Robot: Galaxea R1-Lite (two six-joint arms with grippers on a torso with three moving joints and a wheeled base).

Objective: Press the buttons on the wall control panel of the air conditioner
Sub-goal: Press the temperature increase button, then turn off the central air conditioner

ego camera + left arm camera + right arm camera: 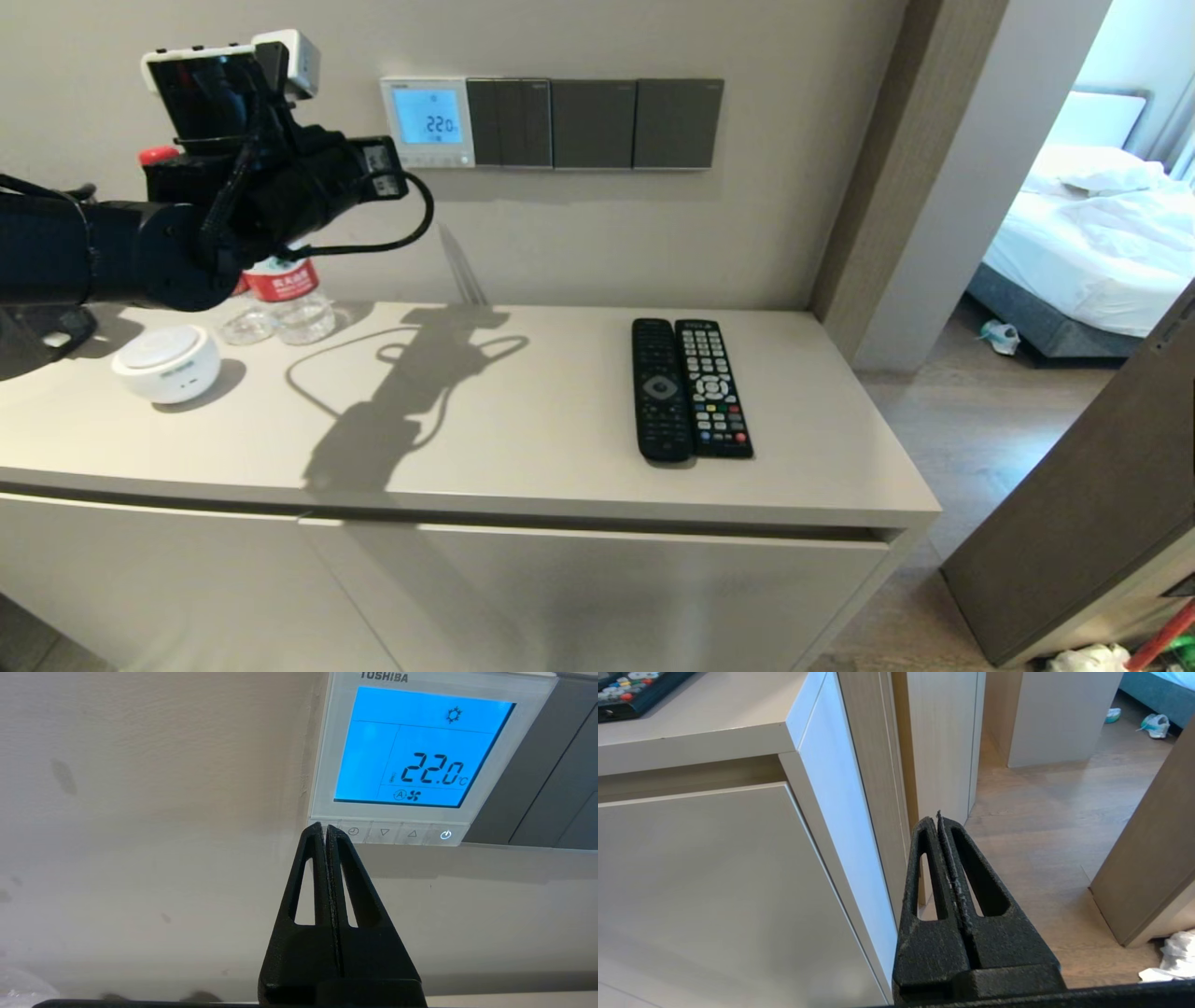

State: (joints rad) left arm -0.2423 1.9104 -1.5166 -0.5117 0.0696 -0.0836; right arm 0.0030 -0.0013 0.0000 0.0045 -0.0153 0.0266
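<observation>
Pressing step: the left gripper, fingers closed, tips at the leftmost of the buttons under the panel upper centre; next needs a straight push

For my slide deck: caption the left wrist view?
Shut left gripper at leftmost of the buttons under the lit thermostat.

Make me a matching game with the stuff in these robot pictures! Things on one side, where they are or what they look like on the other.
Things:
1. control panel
2. left gripper
3. two remotes
4. right gripper

Descriptions:
A. lying side by side on the cabinet top
B. shut, tips at the leftmost of the buttons
C. screen lit blue, showing 22.0
D. shut, low beside the cabinet, over the wooden floor

Pairs: 1-C, 2-B, 3-A, 4-D
</observation>
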